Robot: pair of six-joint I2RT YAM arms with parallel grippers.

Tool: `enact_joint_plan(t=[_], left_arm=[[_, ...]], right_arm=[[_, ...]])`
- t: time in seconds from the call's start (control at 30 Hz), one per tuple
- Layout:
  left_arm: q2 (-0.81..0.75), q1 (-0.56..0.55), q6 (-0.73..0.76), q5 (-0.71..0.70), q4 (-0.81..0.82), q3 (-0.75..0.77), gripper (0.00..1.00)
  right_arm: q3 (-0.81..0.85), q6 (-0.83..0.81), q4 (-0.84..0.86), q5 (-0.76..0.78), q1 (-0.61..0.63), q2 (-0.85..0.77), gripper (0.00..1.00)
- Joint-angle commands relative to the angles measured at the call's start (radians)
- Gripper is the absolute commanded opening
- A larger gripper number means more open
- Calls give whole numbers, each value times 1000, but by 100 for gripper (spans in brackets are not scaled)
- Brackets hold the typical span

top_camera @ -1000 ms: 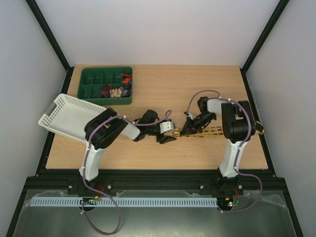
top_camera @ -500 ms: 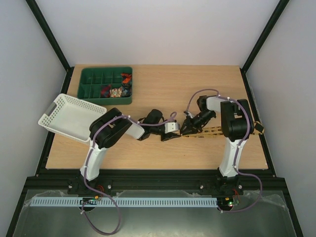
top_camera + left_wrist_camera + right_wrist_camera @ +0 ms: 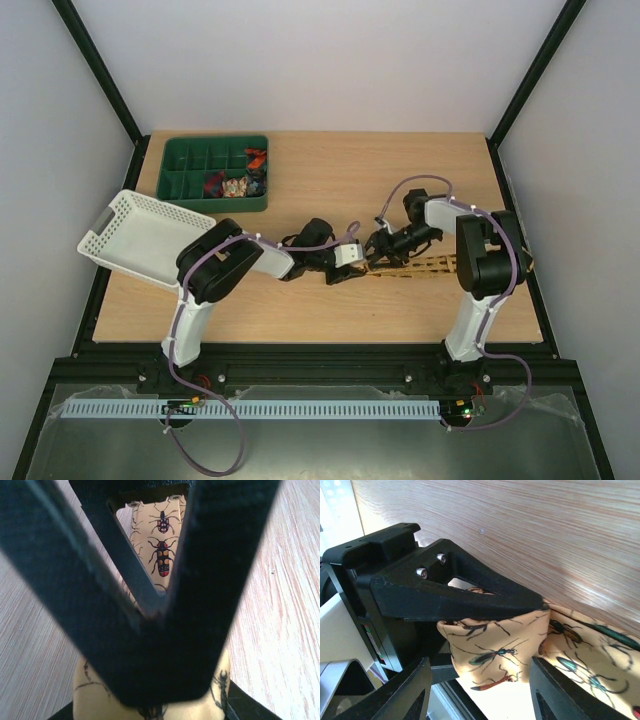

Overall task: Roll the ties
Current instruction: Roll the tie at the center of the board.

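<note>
A tan-gold tie (image 3: pixel 440 266) printed with insects lies stretched across the table toward the right edge. Its rolled near end (image 3: pixel 495 650) is pinched between the black fingers (image 3: pixel 455 595) of my left gripper (image 3: pixel 350 262). In the left wrist view a finger of my right gripper forms a V, my left gripper (image 3: pixel 165 670) is shut on the tie (image 3: pixel 161 555), and more fabric shows below. My right gripper (image 3: pixel 380 246) sits just right of the left one. In the right wrist view my right gripper (image 3: pixel 480 680) stands open, one finger on each side of the rolled end without touching it.
A green compartment tray (image 3: pixel 170 195) holding small rolled items stands at the back left. A white slatted basket (image 3: pixel 140 235) overhangs the table's left edge. Purple cables (image 3: pixel 420 185) loop over both arms. The tie's far end reaches the right table edge (image 3: pixel 527 262).
My left gripper moved right and shut on the tie's rolled end. My right gripper, shut before, has opened and let go of the fabric.
</note>
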Motion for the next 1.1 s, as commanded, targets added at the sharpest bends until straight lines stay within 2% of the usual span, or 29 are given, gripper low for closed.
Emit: enact_joint_plan(t=[0.0,0.17,0.27,0.43,0.6,0.83,1.07], left_arm=[[57,11,-30,-127,-255,-40,34],[52,8,-17,-123,-256,-46,35],[47,7,-6,-129,-260,-46,37],[16,9,-19,-102,-223,-38,57],[7,8,-50,-85,-166,-15,69],[47,4,-88,33,-7,-29,75],[83,-4,-150,67,97,-15,70]], right_arm=[[-15,38,36,-20,34,-1,50],[-6,48,69,124,34,44,17],[-20,35,56,143,21,54,2],[-80,10,59,170,-5,69,1],[-111,8,101,305,-24,88,1],[-157,46,169,366,-24,63,1],[-134,28,167,347,-5,89,1]])
